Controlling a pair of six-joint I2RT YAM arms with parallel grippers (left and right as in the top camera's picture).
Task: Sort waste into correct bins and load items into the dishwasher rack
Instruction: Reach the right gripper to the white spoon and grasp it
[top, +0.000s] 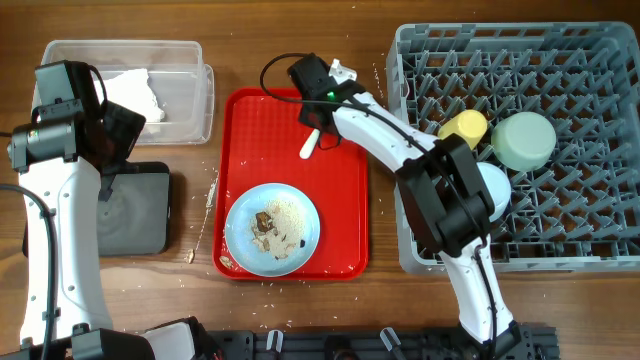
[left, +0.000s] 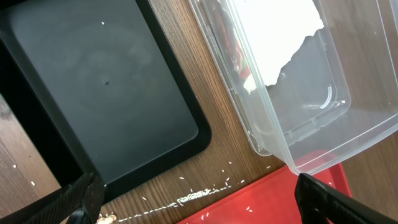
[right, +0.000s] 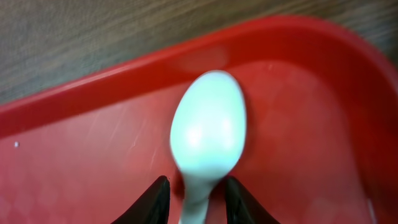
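The right tool (right: 198, 202) stands narrow around the neck of a white plastic spoon (right: 208, 127), one finger on each side. Blur hides whether they actually press it. The spoon lies bowl-up near the far rim of a red rectangular serving tray (right: 93, 155) on the wooden desk (right: 124, 37).

Nearer the robot on the same tray sits a light blue round plate (top: 306, 214), carrying brown food scraps (top: 264, 233) and pale rice-like crumbs (top: 286, 211).

To the right, a large grey plastic dishwasher rack (top: 600, 150) holds a small yellow cup (top: 463, 127), a pale green bowl (top: 523, 140) and a light blue bowl (top: 494, 186) that is partly hidden behind the arm.

On the left, the left tool (left: 202, 202) hangs with fingers spread wide above the gap between a flat black rectangular tray (left: 106, 93) and a clear rectangular plastic tub (left: 323, 124). A crumpled white paper napkin (top: 135, 92) lies inside the tub. Loose crumbs (left: 193, 196) dot the desk.
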